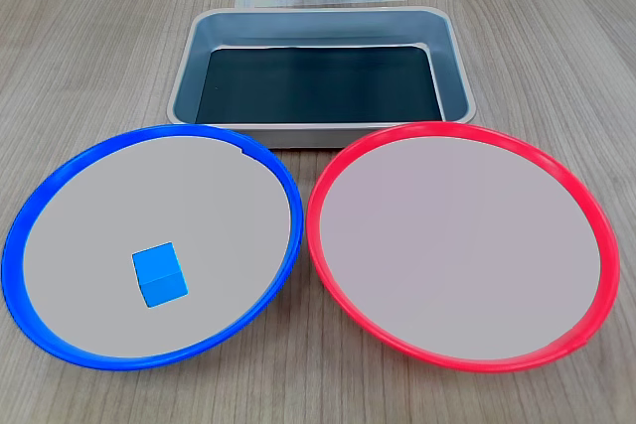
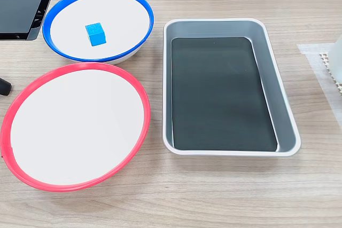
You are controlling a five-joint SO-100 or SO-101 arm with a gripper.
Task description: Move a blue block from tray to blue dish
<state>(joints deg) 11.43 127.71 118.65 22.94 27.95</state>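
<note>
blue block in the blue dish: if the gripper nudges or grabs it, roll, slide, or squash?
The blue block has flat faces and sharp edges, so it probably slides rather than rolls. It looks rigid and, being small, likely light. The blue dish floor looks smooth, so it may skid when pushed.

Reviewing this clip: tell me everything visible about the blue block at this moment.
The blue block is a small bright blue cube with plain, matte faces and no markings, its top lighter than its sides. It sits flat on one face on the grey-white floor of the blue dish, turned slightly askew, well inside the rim. In a fixed view it lies close to the middle of the dish. It touches the dish floor alone. The tray holds nothing.
</note>
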